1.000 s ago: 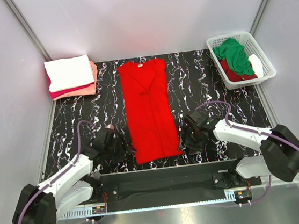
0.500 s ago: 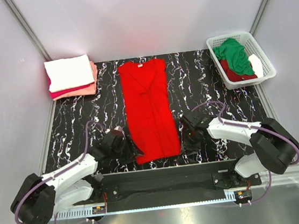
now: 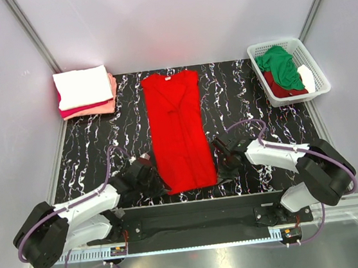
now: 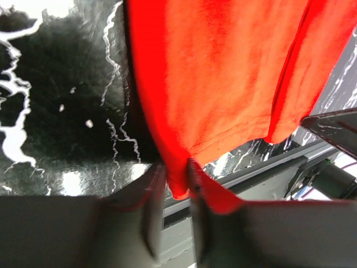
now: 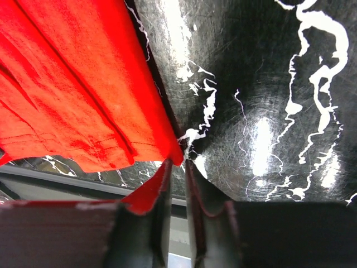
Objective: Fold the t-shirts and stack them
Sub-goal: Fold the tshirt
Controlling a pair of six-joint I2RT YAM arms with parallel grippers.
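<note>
A bright red t-shirt (image 3: 178, 127) lies folded into a long strip down the middle of the black marbled table (image 3: 96, 143), collar at the far end. My left gripper (image 3: 161, 186) sits at its near left corner. In the left wrist view the left gripper (image 4: 175, 167) is shut on the hem corner of the red t-shirt (image 4: 223, 72). My right gripper (image 3: 220, 168) is at the near right corner. The right wrist view shows the right gripper (image 5: 177, 164) closed on the very tip of the red t-shirt (image 5: 72, 84). Folded white, crimson and pink t-shirts (image 3: 83, 90) are stacked at the far left.
A white lattice basket (image 3: 285, 43) at the far right holds a green t-shirt (image 3: 281, 63), a dark red one (image 3: 283, 90) and a bit of white cloth (image 3: 306, 78). The table's near edge and the metal rail (image 3: 200, 209) run just in front of both grippers.
The left gripper slid inward to the shirt's near left corner and both grippers' jaws closed from wide apart onto the hem. The shirt itself has not shifted.
</note>
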